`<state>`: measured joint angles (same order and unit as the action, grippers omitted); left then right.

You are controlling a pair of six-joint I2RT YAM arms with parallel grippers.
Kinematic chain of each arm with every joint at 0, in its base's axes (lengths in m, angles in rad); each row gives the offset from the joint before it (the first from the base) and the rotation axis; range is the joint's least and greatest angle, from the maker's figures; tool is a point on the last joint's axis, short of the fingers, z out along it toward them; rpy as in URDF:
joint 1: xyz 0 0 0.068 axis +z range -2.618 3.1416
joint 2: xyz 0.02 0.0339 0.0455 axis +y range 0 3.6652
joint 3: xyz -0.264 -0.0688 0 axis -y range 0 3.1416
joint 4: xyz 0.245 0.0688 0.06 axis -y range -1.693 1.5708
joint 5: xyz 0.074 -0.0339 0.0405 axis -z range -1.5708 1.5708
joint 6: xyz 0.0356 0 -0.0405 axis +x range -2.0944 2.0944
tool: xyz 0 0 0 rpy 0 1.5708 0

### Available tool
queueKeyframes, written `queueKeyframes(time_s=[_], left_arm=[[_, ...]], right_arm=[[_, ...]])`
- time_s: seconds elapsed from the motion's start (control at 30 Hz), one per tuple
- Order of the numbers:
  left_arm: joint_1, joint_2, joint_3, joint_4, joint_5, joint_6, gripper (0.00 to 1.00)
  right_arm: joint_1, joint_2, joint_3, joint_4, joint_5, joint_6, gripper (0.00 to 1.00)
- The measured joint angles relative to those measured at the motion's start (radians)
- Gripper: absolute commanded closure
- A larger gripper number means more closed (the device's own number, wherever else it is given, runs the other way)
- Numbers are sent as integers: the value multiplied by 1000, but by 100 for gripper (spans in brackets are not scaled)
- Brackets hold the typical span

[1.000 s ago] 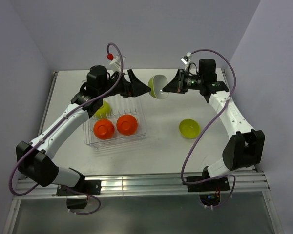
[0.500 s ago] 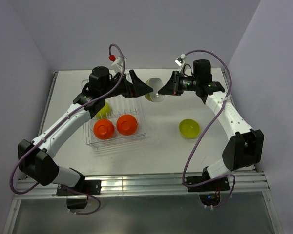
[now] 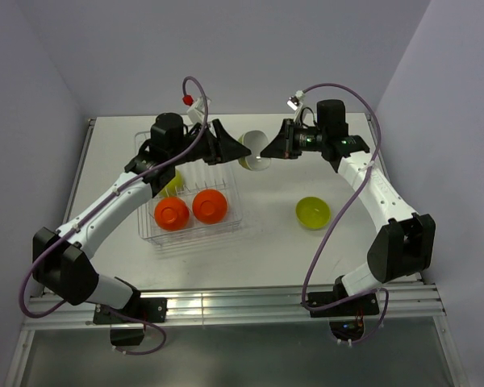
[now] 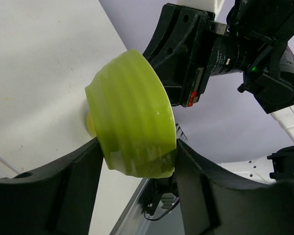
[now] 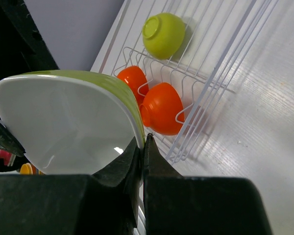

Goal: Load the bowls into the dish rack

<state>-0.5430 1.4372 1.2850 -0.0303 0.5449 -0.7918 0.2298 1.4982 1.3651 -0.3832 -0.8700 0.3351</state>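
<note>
Held on its side above the tabletop [image 3: 274, 250], just right of the dish rack [image 3: 230, 193]: a lime green bowl with white inside [image 3: 256, 151], pinched at the rim by the tightly closed right hand [image 3: 268, 149] and clasped from the opposite side by the left hand [image 3: 240, 150], its fingers [image 4: 63, 196] narrowed against the ribbed outer wall. Standing in the rack: two orange-red bowls [image 3: 210, 206] side by side, with a small lime green bowl [image 3: 171, 181] behind them. Resting well apart on the tabletop, farther right: an upright lime green bowl [image 3: 313, 212].

The pale table [image 3: 266, 258] carries the dish rack [image 3: 232, 195] and, well apart, one lime bowl [image 3: 313, 212].
</note>
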Motion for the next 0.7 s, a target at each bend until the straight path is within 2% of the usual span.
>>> queueKeyframes(time_s=[0.07,0.17,0.2,0.27,0.3,0.37,0.4,0.47,0.5,0.57,0.63,0.7], left_arm=[[0,0,-4,4,3,-8,43],[0,0,-8,7,4,-15,56],[0,0,-10,9,6,-15,70],[0,0,-15,13,7,-17,85],[0,0,-18,16,8,-17,100],[0,0,-21,18,8,-18,100],[0,0,-21,17,8,-18,100],[0,0,-21,12,8,-17,100],[0,0,-21,11,8,-17,100],[0,0,-21,5,6,-15,100],[4,-1,-21,0,6,-15,100],[13,-2,-21,-2,6,-16,100]], right_arm=[[3,0,0,-1,8,-7,100],[6,0,0,-3,14,-12,100],[6,0,0,-4,16,-14,100],[8,0,0,-8,20,-19,100],[8,0,0,-11,21,-20,100],[8,0,0,-19,24,-25,100],[8,0,0,-22,24,-26,89],[8,0,2,-24,23,-27,79],[9,0,3,-25,23,-29,67],[14,0,3,-25,20,-29,64],[21,0,3,-26,19,-32,57],[22,0,3,-26,18,-34,44]])
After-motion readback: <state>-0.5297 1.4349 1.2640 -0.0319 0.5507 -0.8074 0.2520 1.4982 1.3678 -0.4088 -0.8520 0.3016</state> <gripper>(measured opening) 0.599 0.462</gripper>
